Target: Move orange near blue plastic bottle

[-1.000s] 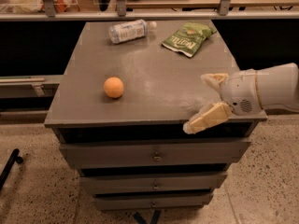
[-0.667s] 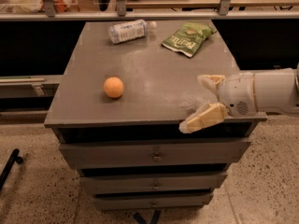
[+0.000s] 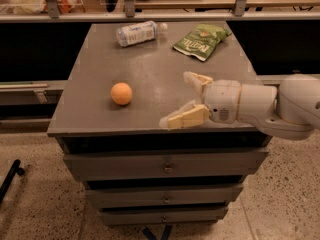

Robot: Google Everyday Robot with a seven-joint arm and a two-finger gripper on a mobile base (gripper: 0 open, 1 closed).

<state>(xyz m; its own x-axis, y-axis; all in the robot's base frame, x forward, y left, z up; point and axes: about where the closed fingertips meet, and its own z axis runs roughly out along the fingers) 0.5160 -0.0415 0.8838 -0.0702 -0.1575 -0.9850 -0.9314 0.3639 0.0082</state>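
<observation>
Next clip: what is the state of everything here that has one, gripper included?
Orange: loose on the cabinet top, not gripped.
Bottle: on its side at the back, cap on.
Snack bag: lying flat, back right.
Gripper: open, empty, right of the orange.
Drawers: shut.

Warm, rather dim light falls from overhead onto the table (image 3: 150, 59), leaving a soft pale sheen across the middle of its grey top. The orange (image 3: 121, 93) is brightest on top, with a small dark shadow at its base. The gripper (image 3: 176, 100), over the table's front right part with its fingers spread, shows pale cream and lays a faint shadow beneath. The drawers (image 3: 165, 166) sit in shade, and the recesses behind are almost black.
</observation>
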